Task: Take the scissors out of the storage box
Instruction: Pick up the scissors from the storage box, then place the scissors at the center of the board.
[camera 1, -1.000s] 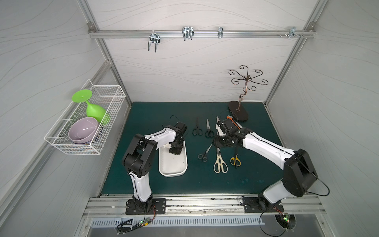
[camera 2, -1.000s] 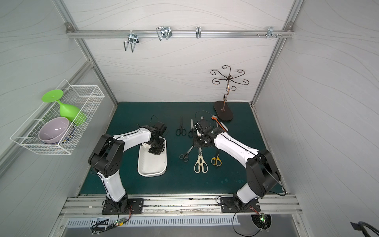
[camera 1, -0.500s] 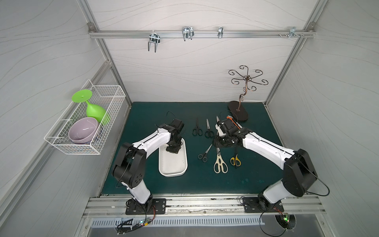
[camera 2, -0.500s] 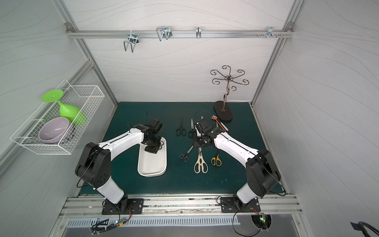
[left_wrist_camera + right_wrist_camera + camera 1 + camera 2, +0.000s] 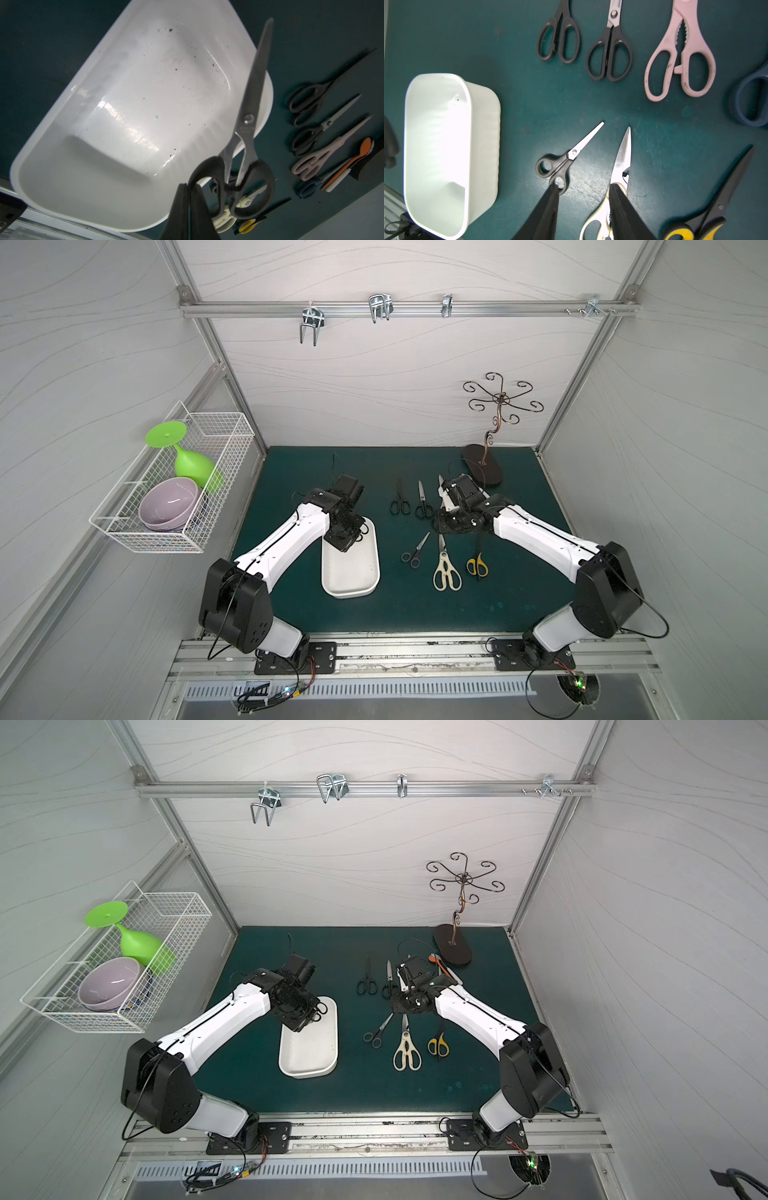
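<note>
- Scissors [image 5: 248,119] clamped by handle in left jaws, blades pointing away from them, above storage box [image 5: 25,178].
- We note right jaws apart, empty, farther off.

This is a robotics lab test cell, not a home or a shop: a booth of plain white wall panels [image 5: 395,385] in an aluminium frame, with a hook rail [image 5: 415,306] across the back. Two white-and-black robot arms [image 5: 286,539] [image 5: 540,535] are bolted to a slotted metal rail [image 5: 415,655] along the front edge, with loose cables and a small lit circuit board [image 5: 578,684] below. Household props complete it: scissors [image 5: 446,572] in rows on a dark green mat [image 5: 374,464] and a wire basket [image 5: 226,435] on the side wall.
</note>
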You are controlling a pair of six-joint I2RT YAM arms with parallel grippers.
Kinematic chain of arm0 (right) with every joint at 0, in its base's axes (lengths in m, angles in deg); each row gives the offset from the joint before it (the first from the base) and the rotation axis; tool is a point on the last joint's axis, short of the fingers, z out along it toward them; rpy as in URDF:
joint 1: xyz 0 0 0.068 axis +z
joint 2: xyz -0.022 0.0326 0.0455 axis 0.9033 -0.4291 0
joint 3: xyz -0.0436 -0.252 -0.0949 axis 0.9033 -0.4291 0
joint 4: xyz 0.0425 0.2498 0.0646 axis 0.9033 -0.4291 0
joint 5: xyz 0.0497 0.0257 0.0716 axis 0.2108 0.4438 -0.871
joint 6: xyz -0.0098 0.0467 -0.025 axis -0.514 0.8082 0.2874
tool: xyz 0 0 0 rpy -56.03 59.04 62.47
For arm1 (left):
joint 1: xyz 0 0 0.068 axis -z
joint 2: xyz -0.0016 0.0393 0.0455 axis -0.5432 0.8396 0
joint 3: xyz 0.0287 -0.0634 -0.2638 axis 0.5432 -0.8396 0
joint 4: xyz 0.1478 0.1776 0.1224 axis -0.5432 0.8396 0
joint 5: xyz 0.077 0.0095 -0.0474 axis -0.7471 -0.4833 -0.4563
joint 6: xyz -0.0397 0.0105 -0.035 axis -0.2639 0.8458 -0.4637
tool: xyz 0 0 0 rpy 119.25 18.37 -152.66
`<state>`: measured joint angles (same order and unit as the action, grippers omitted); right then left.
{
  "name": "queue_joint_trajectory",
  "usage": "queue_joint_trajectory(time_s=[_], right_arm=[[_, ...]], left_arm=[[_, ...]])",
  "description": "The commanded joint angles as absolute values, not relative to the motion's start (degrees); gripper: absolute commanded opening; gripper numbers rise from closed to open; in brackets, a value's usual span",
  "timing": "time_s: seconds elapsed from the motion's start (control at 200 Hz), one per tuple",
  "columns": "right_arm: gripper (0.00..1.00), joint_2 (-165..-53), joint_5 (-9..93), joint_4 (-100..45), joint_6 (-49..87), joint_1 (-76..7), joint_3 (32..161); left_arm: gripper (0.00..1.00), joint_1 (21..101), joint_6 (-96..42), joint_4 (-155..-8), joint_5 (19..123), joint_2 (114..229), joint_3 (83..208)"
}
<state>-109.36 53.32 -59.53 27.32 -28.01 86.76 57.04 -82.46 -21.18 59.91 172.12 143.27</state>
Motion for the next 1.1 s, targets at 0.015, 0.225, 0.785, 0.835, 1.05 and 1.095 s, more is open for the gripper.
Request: queue_joint_trajectory(time_s=[0.015,0.225,0.785,0.835,1.05,1.095], right_arm=[[0.45,-110.6,53.8,-61.5,26.5,-28.8,88.3],[0.44,-109.8,54.0,-62.8,27.1,-30.7,87.6],[0.44,-105.3,49.9,-65.5,27.9,-38.7,83.3],[0.45,-105.3,49.7,-65.5,28.1,-38.7,83.3],[0.44,-105.7,48.8,-65.5,28.5,-38.7,83.5],[0.44,-105.7,48.7,-65.5,28.5,-38.6,83.6]], left_arm=[[0.00,58.4,-68.4,-15.9,59.6,172.8,150.7],[0.00,63.6,-54.1,-10.2,58.1,179.8,163.2],[0.00,72.5,-41.1,-18.2,57.3,194.6,164.0],[0.00,72.5,-41.0,-20.3,56.6,194.9,162.4],[0.00,72.6,-38.5,-23.2,52.9,200.3,161.1],[0.00,72.7,-37.9,-23.0,52.0,201.7,161.1]])
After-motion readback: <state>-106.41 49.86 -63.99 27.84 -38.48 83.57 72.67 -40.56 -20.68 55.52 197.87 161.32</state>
